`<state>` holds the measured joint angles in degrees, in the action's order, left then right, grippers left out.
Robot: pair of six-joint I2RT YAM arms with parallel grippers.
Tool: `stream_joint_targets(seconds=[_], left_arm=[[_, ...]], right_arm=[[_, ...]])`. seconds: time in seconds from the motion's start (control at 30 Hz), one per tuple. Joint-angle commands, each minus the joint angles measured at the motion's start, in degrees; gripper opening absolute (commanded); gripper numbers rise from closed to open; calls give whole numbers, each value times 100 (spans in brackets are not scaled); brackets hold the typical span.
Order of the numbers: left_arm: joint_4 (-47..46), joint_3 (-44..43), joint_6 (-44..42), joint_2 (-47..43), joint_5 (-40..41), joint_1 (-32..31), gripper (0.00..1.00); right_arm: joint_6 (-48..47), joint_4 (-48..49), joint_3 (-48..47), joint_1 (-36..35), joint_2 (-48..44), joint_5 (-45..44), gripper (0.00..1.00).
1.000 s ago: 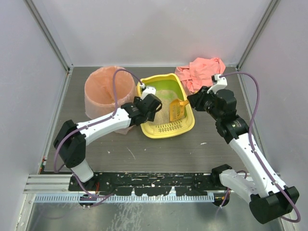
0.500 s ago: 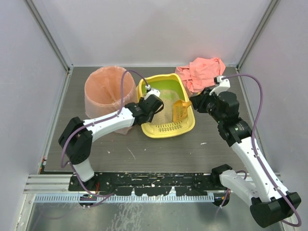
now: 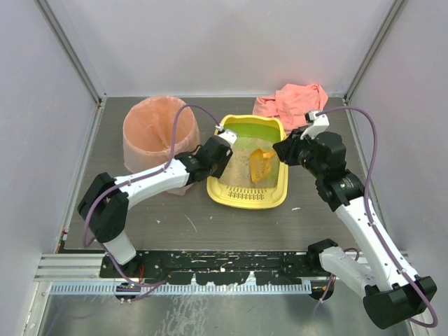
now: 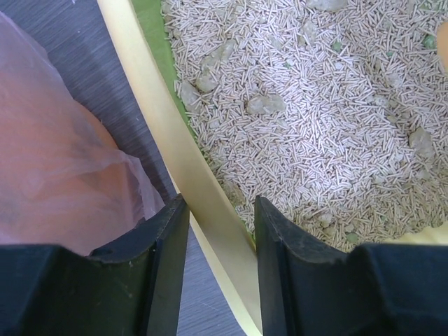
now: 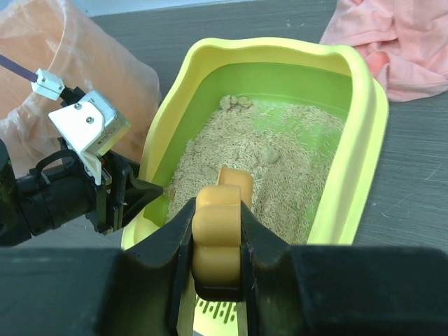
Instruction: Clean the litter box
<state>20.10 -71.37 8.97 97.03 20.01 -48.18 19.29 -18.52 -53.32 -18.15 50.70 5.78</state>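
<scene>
A: While the scoop [image 5: 234, 183] is pinched by the right gripper [image 5: 217, 208], what is clamped by the left gripper [image 4: 220, 204]?
B: Rim of litter box [image 3: 246, 204], mid-table beside bin [image 3: 150, 133]. Risk noted: box could be tipped, litter spilled, if rim is lifted.

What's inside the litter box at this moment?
Inside the litter box: sandy pellet litter with several clumps; the orange scoop is in the air above it, its handle held in the right gripper. The floor beneath the litter and whatever the scoop blade covers cannot be seen.
</scene>
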Motion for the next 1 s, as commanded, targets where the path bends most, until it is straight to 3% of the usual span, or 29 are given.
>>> stream_joint_targets(seconds=[0.0, 0.27, 0.63, 0.77, 0.97], left_arm=[[-476, 264, -361, -621, -657, 25, 18], [-687, 597, -69, -957, -884, 103, 42], [-922, 991, 150, -1371, -1071, 113, 49], [-979, 1149, 214, -1424, -1131, 112, 47], [-1077, 1309, 311, -1449, -1266, 109, 46]], right_arm=[[-282, 345, -252, 3, 333, 924, 1], [-767, 502, -650, 4, 1300, 2390, 1], [-1104, 75, -1203, 4, 2105, 4081, 1], [-1143, -43, -1360, -55, 2436, 4052, 1], [-1529, 34, -1599, -289, 2645, 3150, 1]])
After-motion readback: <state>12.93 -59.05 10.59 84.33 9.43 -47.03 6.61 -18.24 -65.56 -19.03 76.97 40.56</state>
